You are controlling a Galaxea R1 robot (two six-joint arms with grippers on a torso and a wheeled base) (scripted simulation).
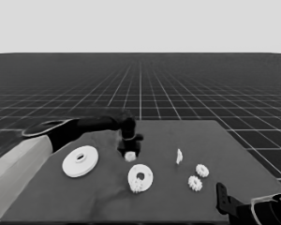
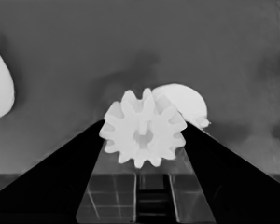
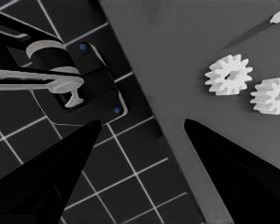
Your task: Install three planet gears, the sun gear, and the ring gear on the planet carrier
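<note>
My left gripper (image 1: 130, 151) is shut on a small toothed planet gear (image 1: 130, 156), low over the middle of the table. The same gear (image 2: 143, 135) sits clamped between the two black fingers in the left wrist view. The planet carrier, the smaller round part (image 1: 141, 177), lies just in front and to the right, with one gear (image 1: 137, 186) on its near side. The ring gear, the larger round part (image 1: 80, 161), lies flat to the left. Two more planet gears (image 1: 202, 170) (image 1: 195, 183) rest at the right; they also show in the right wrist view (image 3: 228, 74) (image 3: 273, 95).
A thin white piece (image 1: 179, 156) stands right of centre, between the held gear and the two loose gears. My right gripper (image 3: 142, 122) waits open at the table's near right corner (image 1: 225, 200). Dark machinery with blue lights (image 3: 84, 84) hangs past the table edge.
</note>
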